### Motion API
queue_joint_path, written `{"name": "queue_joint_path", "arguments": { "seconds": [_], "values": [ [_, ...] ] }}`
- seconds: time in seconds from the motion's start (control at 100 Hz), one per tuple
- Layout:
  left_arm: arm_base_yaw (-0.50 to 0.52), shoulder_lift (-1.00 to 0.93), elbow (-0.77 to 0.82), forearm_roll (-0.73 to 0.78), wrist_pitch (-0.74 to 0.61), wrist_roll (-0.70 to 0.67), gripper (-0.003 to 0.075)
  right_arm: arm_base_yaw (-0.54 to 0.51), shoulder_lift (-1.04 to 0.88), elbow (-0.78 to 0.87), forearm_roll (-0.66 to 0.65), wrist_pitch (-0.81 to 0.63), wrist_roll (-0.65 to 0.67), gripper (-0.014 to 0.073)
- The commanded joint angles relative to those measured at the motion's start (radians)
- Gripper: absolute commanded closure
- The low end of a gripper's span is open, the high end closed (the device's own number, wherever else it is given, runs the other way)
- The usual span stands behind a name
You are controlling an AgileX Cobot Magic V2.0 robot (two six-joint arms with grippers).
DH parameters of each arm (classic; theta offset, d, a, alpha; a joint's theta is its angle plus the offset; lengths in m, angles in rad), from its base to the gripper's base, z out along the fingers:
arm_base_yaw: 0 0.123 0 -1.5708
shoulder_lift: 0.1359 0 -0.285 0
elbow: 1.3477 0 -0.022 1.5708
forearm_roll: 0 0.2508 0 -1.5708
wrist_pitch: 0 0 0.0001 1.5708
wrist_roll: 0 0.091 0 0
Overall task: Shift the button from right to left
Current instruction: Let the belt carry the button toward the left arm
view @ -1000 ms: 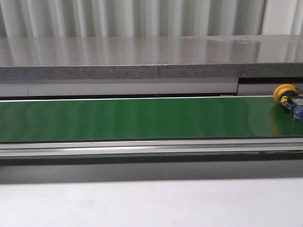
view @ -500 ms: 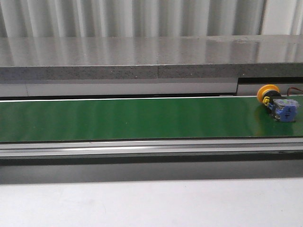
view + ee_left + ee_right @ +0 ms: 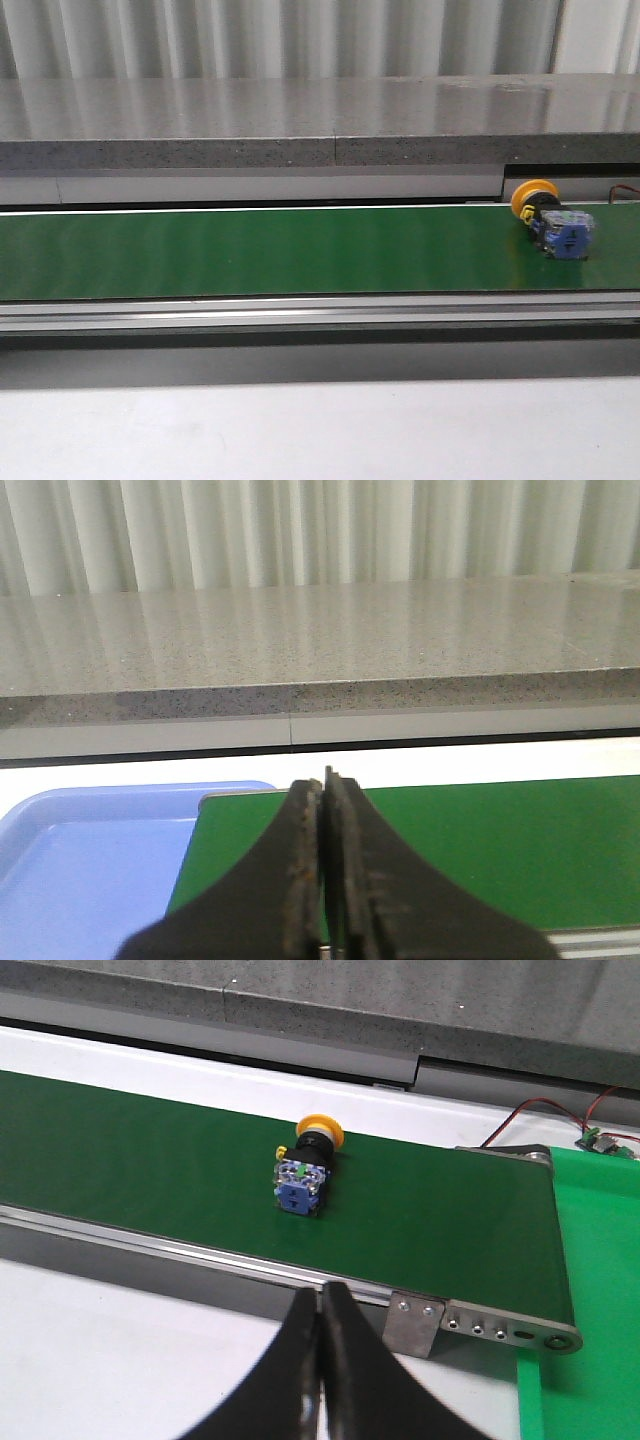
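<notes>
Button point(image 3: 551, 221): lies on its side on the green conveyor belt point(image 3: 280, 250), near the belt's right end in the front view. Orange-yellow mushroom cap points toward the far edge of the belt; black collar behind it; blue and clear blocky base faces the near edge. Also seen from the right wrist camera point(image 3: 306, 1168), apart from both grippers, nothing touching it.

Belt: long green strip running left to right, white strip along its far edge, metal rail point(image 3: 300, 315) along its near edge. Right end of the rail carries a metal bracket with screws point(image 3: 480, 1325).

Left gripper point(image 3: 324, 870): black fingers pressed together, no gap between them, nothing held. It hangs over the belt's left end, beside a blue tray point(image 3: 90, 870).

Blue tray: sits just beside the left end of the belt; only part of it is in view.

Right gripper point(image 3: 320, 1370): fingers closed against each other, holding nothing. It sits off the near side of the belt, over the pale table surface point(image 3: 120, 1360), well apart from the button.

Background: grey speckled counter point(image 3: 300, 120) behind the belt, pale vertical curtain folds point(image 3: 280, 35) above it.

Wiring: red and black leads point(image 3: 545, 1110) beyond the belt's right end, next to a green mat point(image 3: 590, 1260).
</notes>
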Motion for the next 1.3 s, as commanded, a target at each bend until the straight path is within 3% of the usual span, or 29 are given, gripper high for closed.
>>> {"name": "queue_joint_path", "arguments": {
  "seconds": [0.0,0.28,0.33,0.48,0.55,0.81,1.16,1.29],
  "values": [
    [0.001,0.06,-0.096,-0.005,0.023,-0.009,0.074,0.002,0.009,-0.025,0.008,-0.083,-0.01,0.0662],
    [0.001,0.267,-0.238,-0.016,0.234,-0.009,0.0708,0.002,0.009,-0.025,0.008,-0.083,-0.01,0.0662],
    [0.001,0.304,-0.251,-0.02,0.248,-0.009,0.0642,0.002,0.009,-0.025,0.008,-0.083,-0.01,0.0662],
    [0.001,0.38,-0.27,-0.027,0.214,-0.009,0.0337,0.002,0.009,-0.025,0.008,-0.083,-0.01,0.0662],
    [0.001,0.397,-0.27,-0.027,0.17,-0.009,0.0275,0.002,0.009,-0.025,0.008,-0.083,-0.01,0.0662],
    [0.001,0.445,-0.275,-0.054,0.037,-0.009,0.0281,0.002,0.009,-0.024,0.01,-0.083,-0.01,0.0662],
    [0.001,0.702,-0.427,-0.061,0.124,-0.009,0.0278,0.002,0.009,-0.024,0.011,-0.083,-0.01,0.0662],
    [-0.002,0.819,-0.516,-0.061,0.218,-0.009,0.0254,0.002,0.009,-0.024,0.011,-0.083,-0.01,0.0662]
  ]
}}
